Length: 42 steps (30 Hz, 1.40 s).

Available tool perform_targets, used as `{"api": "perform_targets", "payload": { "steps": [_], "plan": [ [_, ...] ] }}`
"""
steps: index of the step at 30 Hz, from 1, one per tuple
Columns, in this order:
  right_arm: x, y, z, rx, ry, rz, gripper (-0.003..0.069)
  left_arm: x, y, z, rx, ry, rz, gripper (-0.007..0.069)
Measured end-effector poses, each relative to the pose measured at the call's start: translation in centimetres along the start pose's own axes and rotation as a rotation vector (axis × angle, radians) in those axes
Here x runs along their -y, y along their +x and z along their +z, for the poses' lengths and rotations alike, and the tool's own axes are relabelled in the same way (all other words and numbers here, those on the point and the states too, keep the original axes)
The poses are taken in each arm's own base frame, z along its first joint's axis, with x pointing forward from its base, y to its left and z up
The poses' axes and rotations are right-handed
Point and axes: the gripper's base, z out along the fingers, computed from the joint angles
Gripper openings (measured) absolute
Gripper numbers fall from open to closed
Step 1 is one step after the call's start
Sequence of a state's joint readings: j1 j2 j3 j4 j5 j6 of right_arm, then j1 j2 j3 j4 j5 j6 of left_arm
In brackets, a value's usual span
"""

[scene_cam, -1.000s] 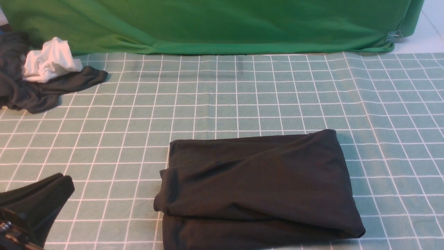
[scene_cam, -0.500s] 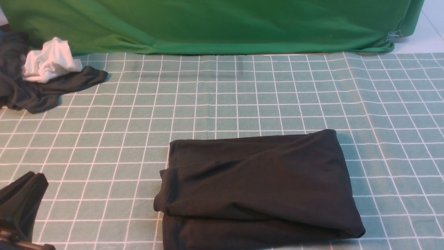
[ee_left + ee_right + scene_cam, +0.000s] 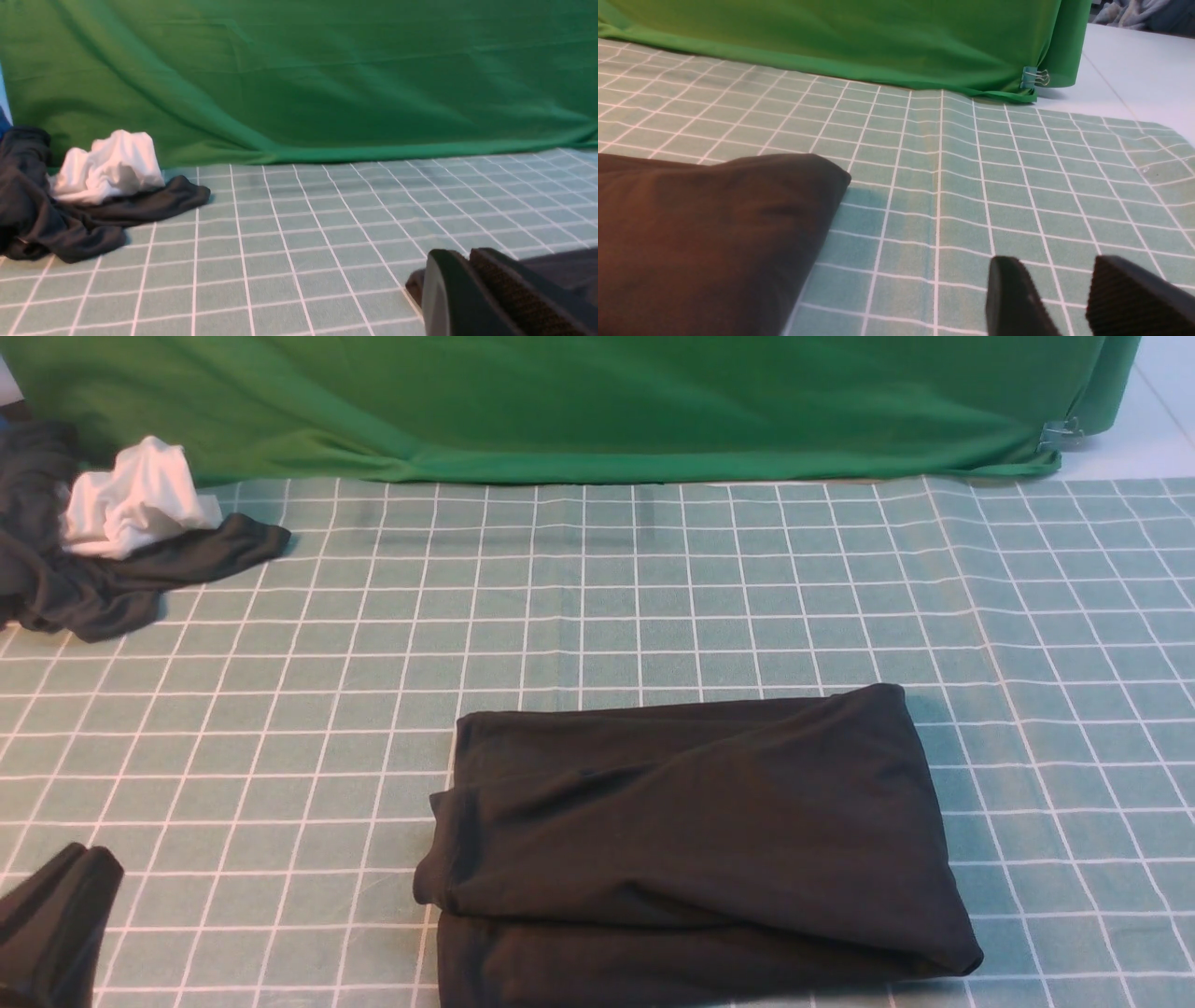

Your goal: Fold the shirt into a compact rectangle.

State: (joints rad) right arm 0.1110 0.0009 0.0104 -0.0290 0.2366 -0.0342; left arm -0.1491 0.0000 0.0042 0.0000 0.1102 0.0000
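folded black shirt, near centre of checked tablecloth, both arms drawn clear.

lying as a rough rectangle, long axis running left to right, layered edges at its left end; off toward the right from left gripper, which shows at the near left corner, fingers pressed together, nothing between them. right gripper seen only by its own wrist camera, just beside the shirt's right end, fingers slightly spread, empty, seemingly the nearer of the two. against one second earlier: left gripper retreated toward the near left corner; shirt, dark grey garment and white cloth unchanged.
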Motion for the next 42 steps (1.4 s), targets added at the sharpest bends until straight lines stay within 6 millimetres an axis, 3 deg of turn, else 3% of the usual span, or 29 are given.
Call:
{"api": "perform_targets", "payload": {
  "steps": [8,42],
  "plan": [
    [0.0,-0.01,0.0,0.001,0.0,0.001,0.0239,0.03,0.98,-0.05,-0.108,0.005,0.0,0.0011],
    [0.0,0.01,0.0,-0.001,0.0,0.008,0.0239,0.03,1.01,-0.06,-0.112,0.005,0.0,0.0011]
  ]
}}
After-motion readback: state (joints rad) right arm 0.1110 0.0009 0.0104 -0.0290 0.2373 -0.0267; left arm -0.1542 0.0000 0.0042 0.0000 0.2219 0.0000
